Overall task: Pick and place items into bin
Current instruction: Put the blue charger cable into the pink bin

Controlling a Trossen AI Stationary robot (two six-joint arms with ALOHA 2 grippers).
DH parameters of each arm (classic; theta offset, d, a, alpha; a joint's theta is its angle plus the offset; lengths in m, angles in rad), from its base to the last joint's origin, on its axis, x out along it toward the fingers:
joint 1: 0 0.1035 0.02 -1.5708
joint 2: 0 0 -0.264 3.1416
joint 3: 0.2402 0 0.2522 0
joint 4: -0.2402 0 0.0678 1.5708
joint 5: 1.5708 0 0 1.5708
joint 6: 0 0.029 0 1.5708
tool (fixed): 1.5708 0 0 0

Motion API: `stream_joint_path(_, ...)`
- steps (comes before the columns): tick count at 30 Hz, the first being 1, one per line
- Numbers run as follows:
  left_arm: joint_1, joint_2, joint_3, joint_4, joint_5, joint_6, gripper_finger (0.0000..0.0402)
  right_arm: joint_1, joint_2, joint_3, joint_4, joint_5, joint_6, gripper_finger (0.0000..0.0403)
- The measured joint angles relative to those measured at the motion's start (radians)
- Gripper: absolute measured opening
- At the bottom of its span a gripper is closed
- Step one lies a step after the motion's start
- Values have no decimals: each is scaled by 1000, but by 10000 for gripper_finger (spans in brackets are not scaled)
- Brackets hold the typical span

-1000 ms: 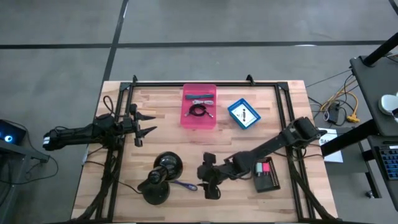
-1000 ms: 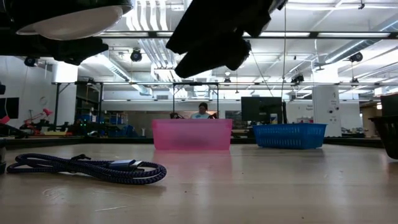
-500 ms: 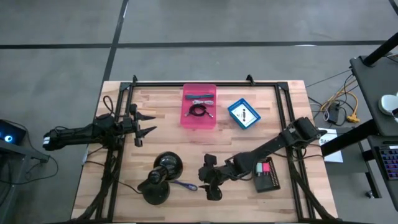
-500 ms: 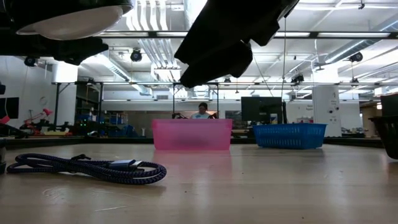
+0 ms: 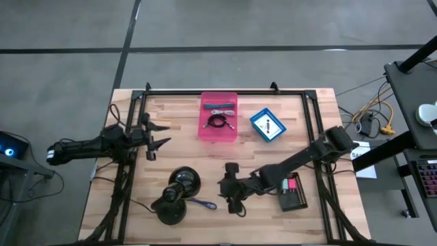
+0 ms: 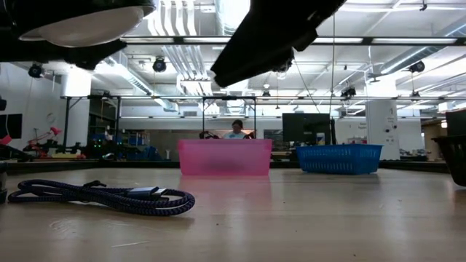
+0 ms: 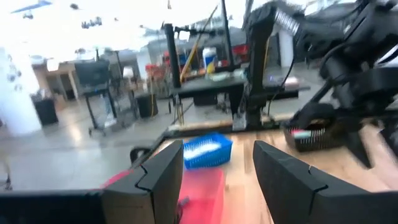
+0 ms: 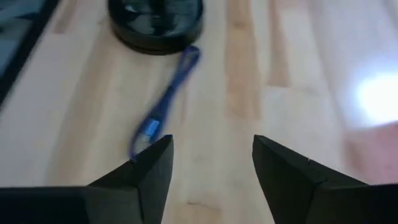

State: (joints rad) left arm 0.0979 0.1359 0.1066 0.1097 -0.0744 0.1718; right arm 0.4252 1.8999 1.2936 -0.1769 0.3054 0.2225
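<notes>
High view: we are seeing a pink bin (image 5: 218, 116) sitting at the far middle of the bench (image 5: 287, 219), holding a black coiled cable (image 5: 217, 122) and a teal tool (image 5: 219, 104) beside it. Just to its right, a blue bin (image 5: 268, 124) is holding a flat white item with black marks. A dark basket (image 5: 293, 192) near the right edge is holding pink contents. A purple cable (image 5: 202, 203) is lying on the bench beside a black round-based object (image 5: 176, 195). The right end effector (image 5: 234, 196) is hovering close to that cable with fingers apart and nothing between them. The left end effector (image 5: 158, 135) is waiting over the left side, fingers apart and empty.
</notes>
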Motion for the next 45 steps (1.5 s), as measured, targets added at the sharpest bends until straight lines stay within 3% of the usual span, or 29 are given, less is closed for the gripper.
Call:
stream_joint_path(8, -1, 88, 66, 48, 200, 17, 180, 21, -143, -140, 56, 224, -67, 182)
stream_joint_path(12, 0, 186, 102, 66, 199, -1, 180, 34, -277, -317, 166, 252, -94, 172)
stream_joint_path(20, 0, 431, 275, 102, 199, 1, 180, 16, -468, -697, 753, 252, -316, 158)
stream_joint_path(26, 0, 709, 486, 87, 199, 2, 180, 10, -522, -832, 1041, 239, -462, 155)
stream_joint_path(30, -1, 924, 671, -14, 201, 27, 180, 9, -561, -856, 1047, 245, -493, 155)
stream_joint_path(35, -3, 1156, 934, -311, 172, 67, 180, 9, -637, -862, 1049, 248, -518, 155)
stream_joint_path(41, -30, 1345, 1198, -609, 170, 38, 180, 9, -739, -904, 999, 249, -522, 155)
stream_joint_path(45, -47, 1429, 1314, -714, 147, -51, 180, 8, -788, -951, 977, 248, -489, 155)
